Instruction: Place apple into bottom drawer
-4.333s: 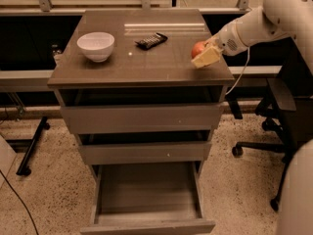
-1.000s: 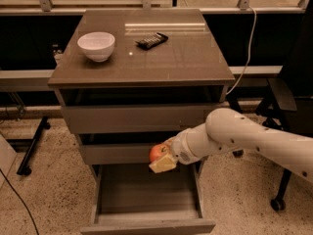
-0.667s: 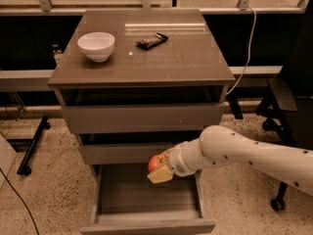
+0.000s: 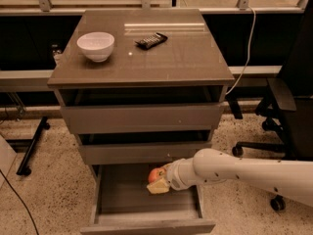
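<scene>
The bottom drawer [image 4: 146,224] of the grey-brown cabinet is pulled open, its grey floor showing. My white arm reaches in from the right. My gripper [image 4: 159,182] is above the open drawer, still well over its floor. It is shut on the small red-orange apple [image 4: 156,174], which shows just above the yellowish fingertips [image 4: 158,188].
The cabinet top [image 4: 186,58] holds a white bowl [image 4: 96,45] at the left and a dark remote-like object [image 4: 151,40] in the middle. The two upper drawers are nearly shut. An office chair [image 4: 288,116] stands to the right. A black stand leg [image 4: 32,148] lies at the left on the speckled floor.
The arm has carried the apple from the cabinet top's right side down in front of the drawers and is lowering it toward the open bottom drawer, moving left and down.
</scene>
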Controlling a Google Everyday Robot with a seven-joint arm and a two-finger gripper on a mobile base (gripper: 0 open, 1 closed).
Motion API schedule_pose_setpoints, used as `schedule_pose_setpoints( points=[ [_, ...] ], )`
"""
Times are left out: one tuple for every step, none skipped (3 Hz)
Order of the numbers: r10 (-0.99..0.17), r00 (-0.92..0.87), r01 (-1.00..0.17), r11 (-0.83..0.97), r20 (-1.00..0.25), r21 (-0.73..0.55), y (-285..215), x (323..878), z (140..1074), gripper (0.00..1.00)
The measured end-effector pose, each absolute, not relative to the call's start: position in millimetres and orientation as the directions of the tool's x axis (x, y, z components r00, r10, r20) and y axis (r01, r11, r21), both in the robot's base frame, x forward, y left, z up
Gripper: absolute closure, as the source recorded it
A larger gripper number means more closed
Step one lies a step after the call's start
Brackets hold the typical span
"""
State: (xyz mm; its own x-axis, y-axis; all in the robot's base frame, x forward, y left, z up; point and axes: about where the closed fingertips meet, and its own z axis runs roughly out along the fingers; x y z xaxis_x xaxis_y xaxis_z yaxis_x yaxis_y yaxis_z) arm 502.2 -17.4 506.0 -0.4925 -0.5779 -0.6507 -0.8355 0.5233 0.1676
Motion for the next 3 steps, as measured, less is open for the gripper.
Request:
schedule_pose_setpoints(
  points=[
    [-0.533,-0.553,-0.800,0.553,-0.641,0.231,-19.0,505.9,443.8,1.00],
    [-0.533,-0.553,-0.800,0.553,-0.641,0.231,-18.9,505.9,443.8,1.00],
    [-0.506,-0.568,-0.786,0.566,-0.649,0.247,-10.2,513.7,425.4,1.00]
  ],
)
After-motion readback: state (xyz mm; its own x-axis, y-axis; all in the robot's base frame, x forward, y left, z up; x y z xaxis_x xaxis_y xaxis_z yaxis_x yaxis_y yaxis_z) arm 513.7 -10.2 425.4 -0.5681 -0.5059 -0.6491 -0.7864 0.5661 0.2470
